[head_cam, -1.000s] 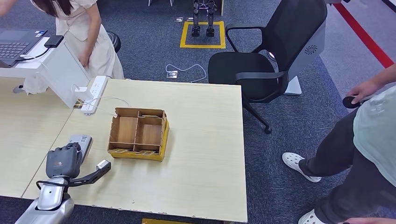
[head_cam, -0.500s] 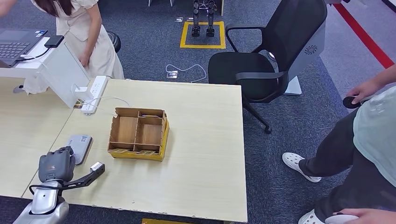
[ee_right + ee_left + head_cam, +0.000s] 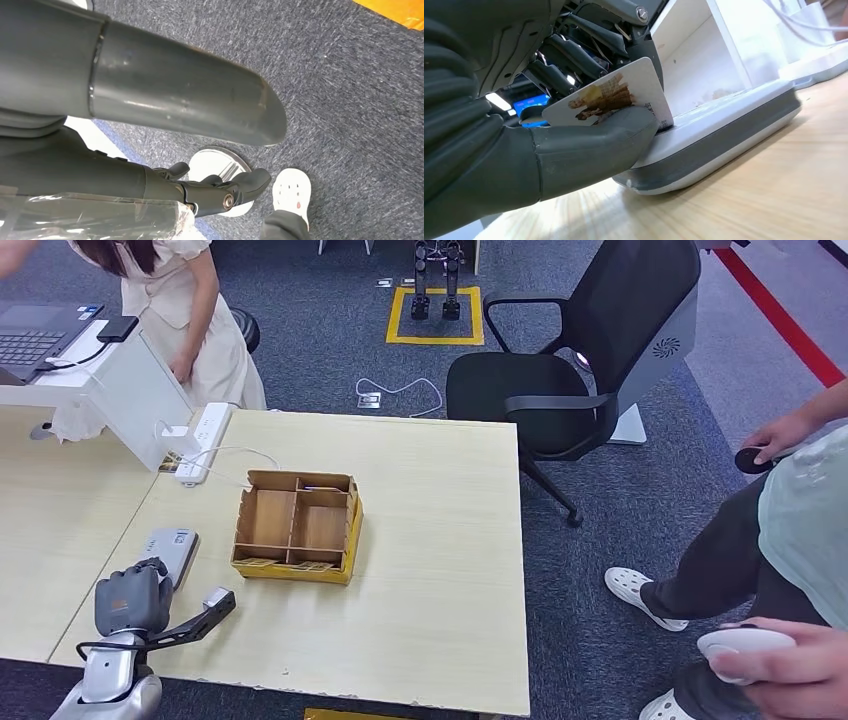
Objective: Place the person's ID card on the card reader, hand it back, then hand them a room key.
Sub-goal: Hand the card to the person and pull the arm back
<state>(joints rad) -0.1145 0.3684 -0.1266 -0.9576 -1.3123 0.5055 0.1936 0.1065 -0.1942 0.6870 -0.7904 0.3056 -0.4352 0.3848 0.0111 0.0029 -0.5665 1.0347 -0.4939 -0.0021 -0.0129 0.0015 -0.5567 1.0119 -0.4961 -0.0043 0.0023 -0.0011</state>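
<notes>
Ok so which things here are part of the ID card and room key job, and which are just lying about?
Part of the job:
- ID card, held by the left hand
- card reader
- wooden box, probably for the key cards
- person waiting at the right

Lying about:
- power strip
- laptop
- office chair

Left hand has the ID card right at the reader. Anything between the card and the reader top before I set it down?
Nothing visible. The left hand holds the ID card tilted over the near end of the card reader, whose top looks bare.
</notes>
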